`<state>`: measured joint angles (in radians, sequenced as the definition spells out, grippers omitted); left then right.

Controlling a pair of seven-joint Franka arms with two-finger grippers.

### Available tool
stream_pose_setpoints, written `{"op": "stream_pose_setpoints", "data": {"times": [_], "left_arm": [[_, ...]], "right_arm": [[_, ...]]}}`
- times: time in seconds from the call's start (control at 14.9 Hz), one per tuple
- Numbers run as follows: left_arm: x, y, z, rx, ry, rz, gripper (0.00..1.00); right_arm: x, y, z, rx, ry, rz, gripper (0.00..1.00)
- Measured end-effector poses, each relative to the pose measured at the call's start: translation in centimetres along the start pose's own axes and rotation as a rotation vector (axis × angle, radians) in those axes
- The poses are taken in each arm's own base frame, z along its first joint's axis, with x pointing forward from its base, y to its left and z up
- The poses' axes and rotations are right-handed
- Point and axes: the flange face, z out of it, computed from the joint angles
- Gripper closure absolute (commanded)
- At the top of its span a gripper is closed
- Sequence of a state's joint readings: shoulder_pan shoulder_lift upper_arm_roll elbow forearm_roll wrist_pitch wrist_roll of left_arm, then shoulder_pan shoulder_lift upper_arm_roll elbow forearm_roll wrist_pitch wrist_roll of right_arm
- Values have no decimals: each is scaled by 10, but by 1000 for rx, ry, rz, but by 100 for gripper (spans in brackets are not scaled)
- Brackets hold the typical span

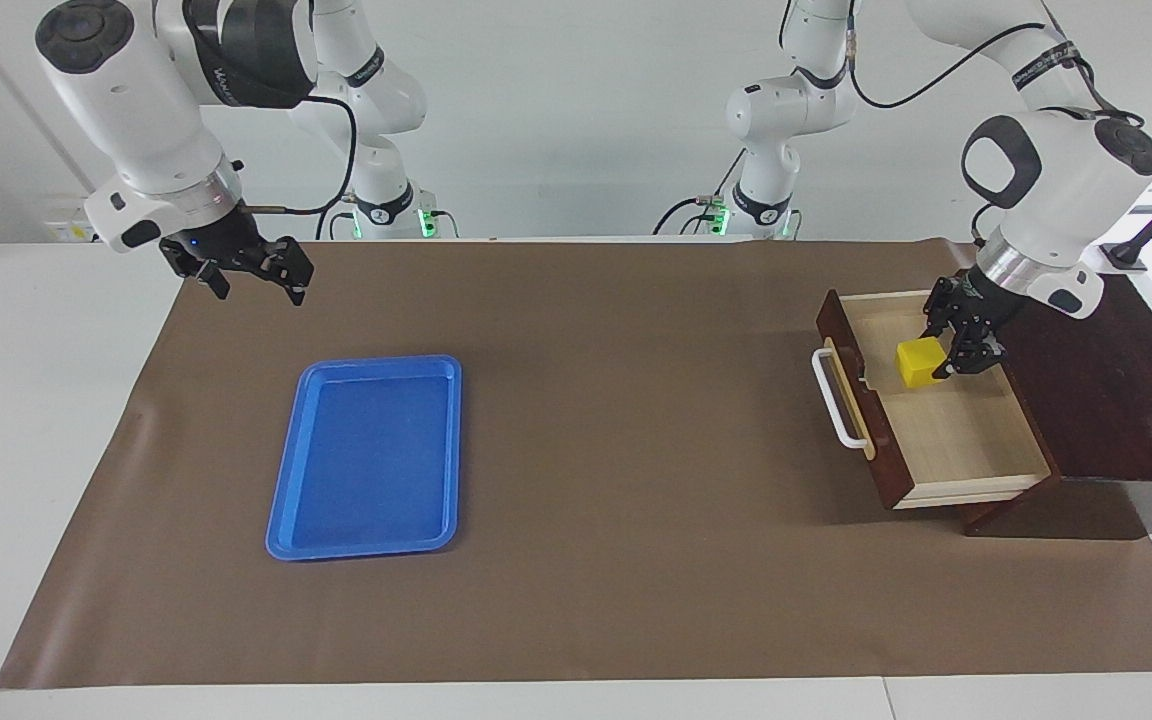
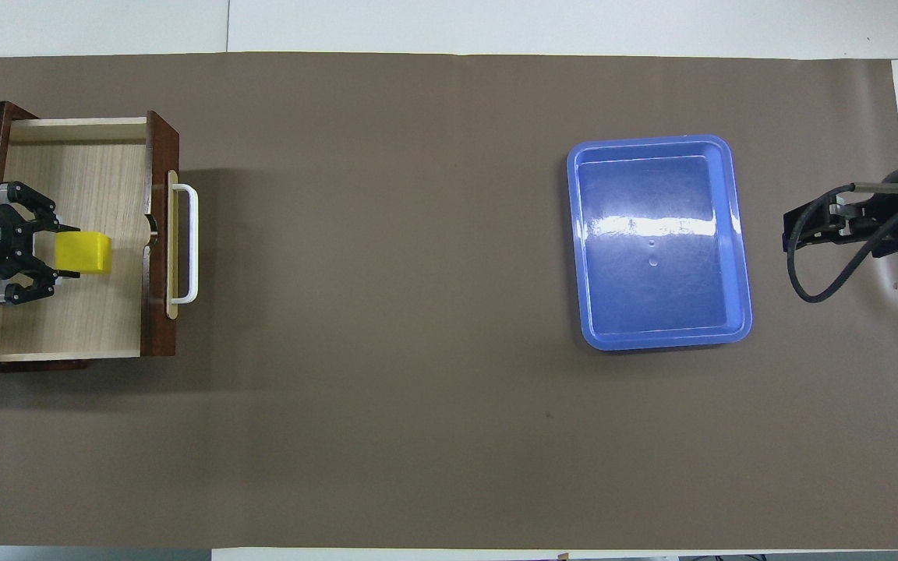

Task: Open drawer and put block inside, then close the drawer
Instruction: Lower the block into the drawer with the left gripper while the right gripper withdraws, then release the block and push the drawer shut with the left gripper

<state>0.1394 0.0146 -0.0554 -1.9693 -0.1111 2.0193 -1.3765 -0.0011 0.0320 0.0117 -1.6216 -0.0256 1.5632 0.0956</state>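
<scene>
The left pincer (image 1: 948, 352) pinches the small bright yellow cube block (image 1: 919, 362) over the open dark reddish-brown wooden drawer (image 1: 946, 430); released high, it could bounce out. The right pincer (image 1: 248, 270) waits, spread, above the desk (image 1: 636, 400).

Blue tray (image 1: 366, 457) on brown mat (image 1: 616, 420)

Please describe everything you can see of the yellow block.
The block is a small bright yellow cube with plain smooth faces, like plastic. It sits upright between the fingers of the left gripper, which is shut on it, inside the open drawer over the light wood floor. Whether it rests on that floor cannot be told.
</scene>
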Motion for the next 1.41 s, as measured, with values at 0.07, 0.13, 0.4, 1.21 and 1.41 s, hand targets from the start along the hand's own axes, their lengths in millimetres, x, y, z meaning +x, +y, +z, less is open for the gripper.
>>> {"op": "stream_pose_setpoints", "data": {"times": [0.07,0.13,0.4,1.21,1.41], "left_arm": [[-1,-1,3,3,0,20,0],[-1,-1,5,4,0,35,0],[0,1,-2,-10,2,50,0],[-150,31,32,38,77,65,0],[-123,34,38,46,99,49,0]], "right_arm": [[0,-2,0,0,-1,-10,0],[0,-3,1,-1,-3,-16,0],[-1,-5,2,-2,-4,-94,0],[-2,-2,5,-3,-20,-107,0],[-2,-2,6,-3,-20,-106,0]]}}
